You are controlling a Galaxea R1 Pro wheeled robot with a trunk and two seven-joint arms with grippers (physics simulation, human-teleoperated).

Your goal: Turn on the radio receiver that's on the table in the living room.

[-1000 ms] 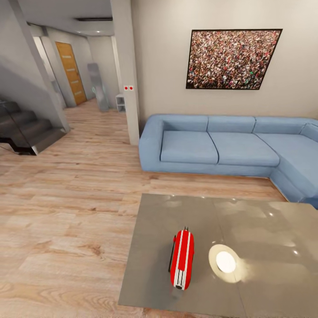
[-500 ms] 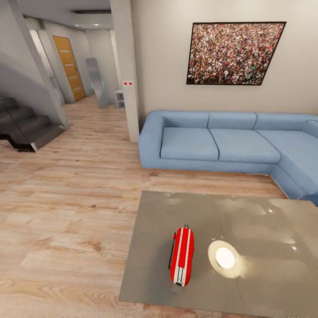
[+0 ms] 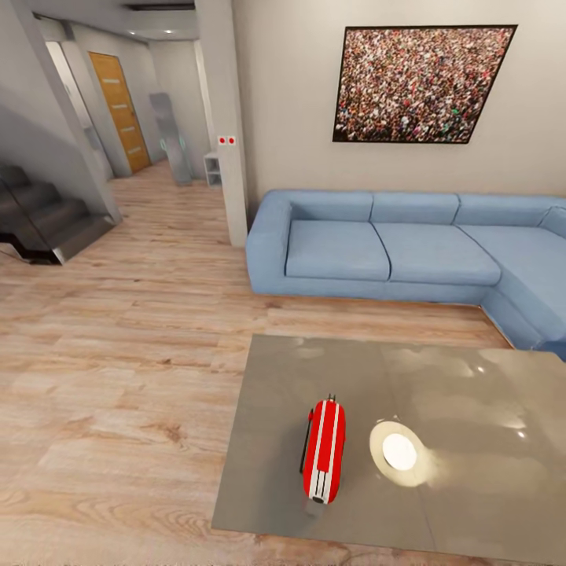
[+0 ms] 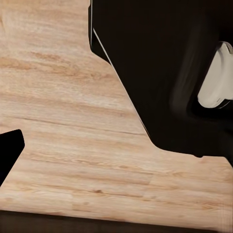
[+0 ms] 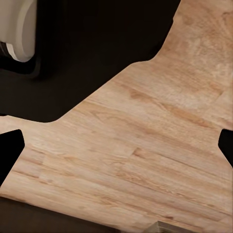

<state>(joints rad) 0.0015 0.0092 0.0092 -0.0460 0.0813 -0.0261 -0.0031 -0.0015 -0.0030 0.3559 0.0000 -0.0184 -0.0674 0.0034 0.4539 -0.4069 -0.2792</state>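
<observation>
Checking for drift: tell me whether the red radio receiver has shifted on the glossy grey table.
No. The red radio receiver keeps its place on the glossy grey table beside the round light reflection; the camera moved.

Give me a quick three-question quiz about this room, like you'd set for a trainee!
1. True or false: the radio receiver lies on the table.
2. What lies just beside the radio on the glossy top? A) a book B) a bright round reflection of light C) a cup
3. Fill in: behind the table stands a blue ____, under the crowd picture.

Key: 1 true; 2 B; 3 sofa.
</observation>
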